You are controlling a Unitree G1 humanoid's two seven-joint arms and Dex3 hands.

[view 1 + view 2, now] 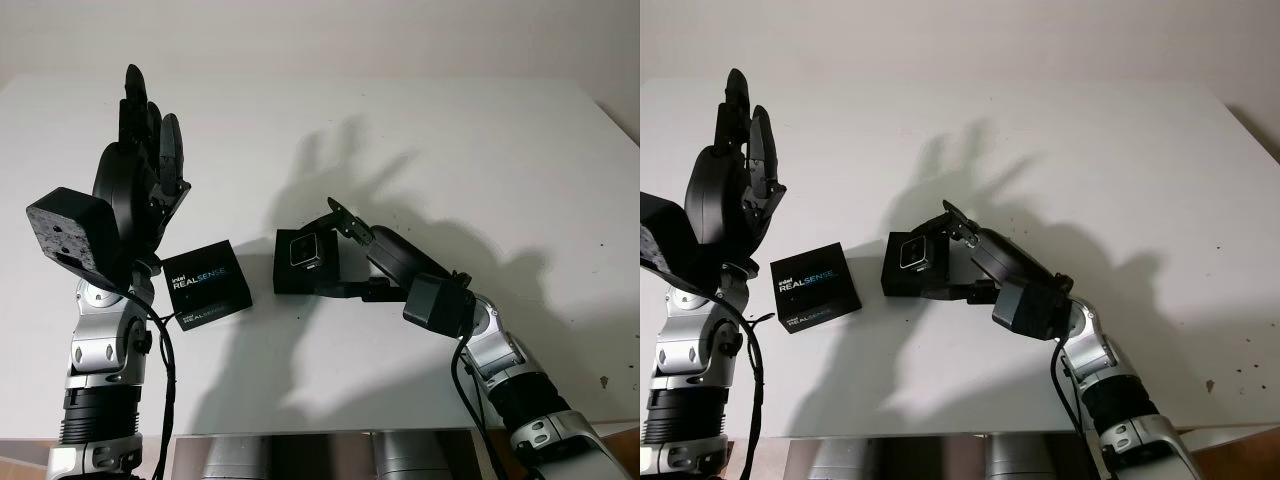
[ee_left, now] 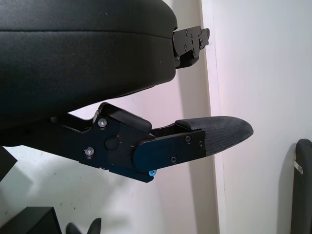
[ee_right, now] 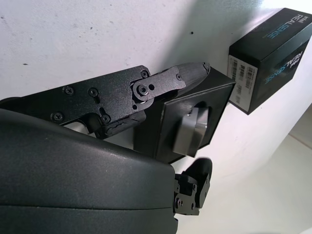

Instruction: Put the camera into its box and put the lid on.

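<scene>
Table (image 1: pixel 450 150): a white top that takes up most of the head views, with hard shadows of both arms cast across its middle.
Left arm (image 1: pixel 100 380): comes up from the lower left of the head views and stands nearly upright.
Left hand (image 1: pixel 140 170): raised in the upper left of the frame, well above the table, open and holding nothing; one padded fingertip (image 2: pixel 224 134) juts out in the wrist view.
Right arm (image 1: pixel 500 360): comes in from the lower right and slants toward the centre of the frame.
Right hand (image 1: pixel 350 250): low at the centre, against the right side of the box; one finger (image 3: pixel 170 80) lies along the box's edge and another (image 3: pixel 195 183) sits on the opposite side, but the hand is open around the box, not gripping it.
Lid (image 1: pixel 207 285): a black cover printed "intel REALSENSE", lying on the table left of centre, near the box and clear of it.
Box (image 1: pixel 300 275): the open black base, at the centre of the frame, just right of the lid.
Camera (image 1: pixel 304 250): a small grey unit with a dark face, sitting in the box's recess; the wrist view shows it (image 3: pixel 192 129) partly sunk in the opening.
</scene>
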